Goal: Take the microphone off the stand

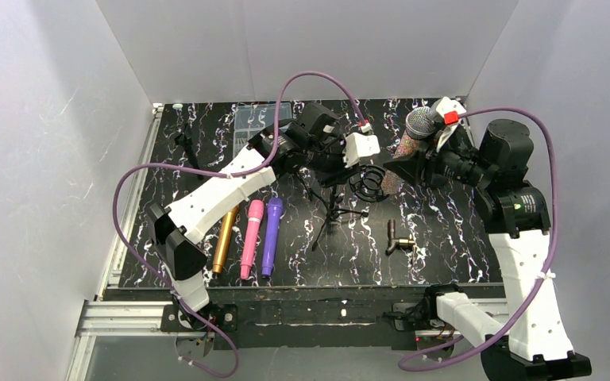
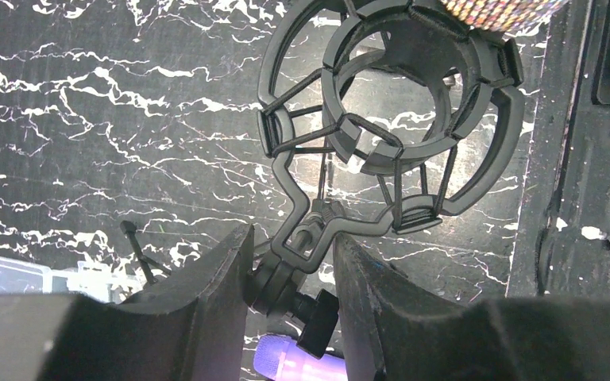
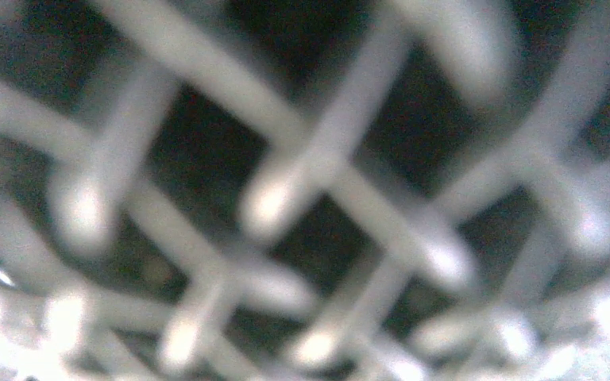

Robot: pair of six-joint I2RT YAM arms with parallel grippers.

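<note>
From above, the right fingers (image 1: 417, 165) clasp the tilted microphone (image 1: 410, 143), silver grille and glittery body, aloft just beside the shock mount (image 2: 484, 167) atop the stand (image 1: 332, 208), whose empty ring, with the left fingers (image 2: 206, 294) pinched narrow on its joint, the left wrist view shows, the right wrist view being blurred mesh.
</note>
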